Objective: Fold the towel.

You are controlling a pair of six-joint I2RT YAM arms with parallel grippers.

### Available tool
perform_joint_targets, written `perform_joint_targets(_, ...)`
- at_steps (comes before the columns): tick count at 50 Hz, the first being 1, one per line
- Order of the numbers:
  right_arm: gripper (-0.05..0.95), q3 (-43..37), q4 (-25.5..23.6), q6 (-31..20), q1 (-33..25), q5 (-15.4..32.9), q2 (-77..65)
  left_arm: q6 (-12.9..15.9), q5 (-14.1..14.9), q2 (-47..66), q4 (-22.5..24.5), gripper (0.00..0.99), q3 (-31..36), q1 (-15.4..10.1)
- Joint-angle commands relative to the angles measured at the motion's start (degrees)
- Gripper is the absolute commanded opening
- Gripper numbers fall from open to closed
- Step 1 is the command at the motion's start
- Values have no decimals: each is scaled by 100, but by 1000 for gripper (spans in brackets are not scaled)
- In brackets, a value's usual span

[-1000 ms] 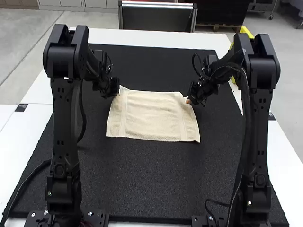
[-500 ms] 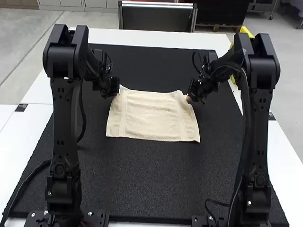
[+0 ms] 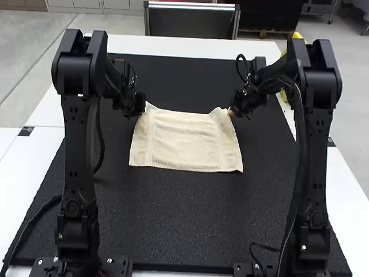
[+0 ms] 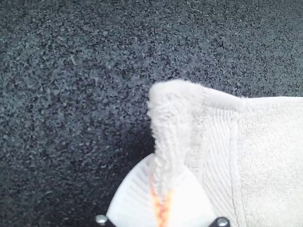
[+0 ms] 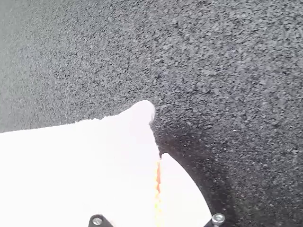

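Note:
The cream towel (image 3: 184, 141) lies spread on the dark mat, its two far corners pinched and slightly raised. At its far left corner is my left gripper (image 3: 142, 112); my right gripper (image 3: 230, 112) is at the far right corner. In the left wrist view the left gripper (image 4: 162, 189) is shut on a bunched corner of the towel (image 4: 265, 151). The right wrist view has the right gripper (image 5: 159, 189) shut on the other corner of the towel (image 5: 75, 175), one finger hidden by the cloth or blending with it.
A black mat (image 3: 184, 231) covers most of the white table (image 3: 190, 47). A cable lies on the mat beside the left arm's base, and another near the right arm's base.
My right gripper has moved slightly up and away from the arm bases, and the towel's far right corner has lifted with it. The left gripper has stayed in place.

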Motion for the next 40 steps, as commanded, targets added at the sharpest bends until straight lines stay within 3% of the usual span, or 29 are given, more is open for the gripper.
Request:
perform_joint_targets(1, -25, 127, 12, -28, -168, -77, -498, 68, -1, -387, 78, 25, 265, 81)
perform_joint_targets(40, -25, 91, -103, -11, -282, -200, -928, 68, 86, -870, -115, 25, 291, 73)
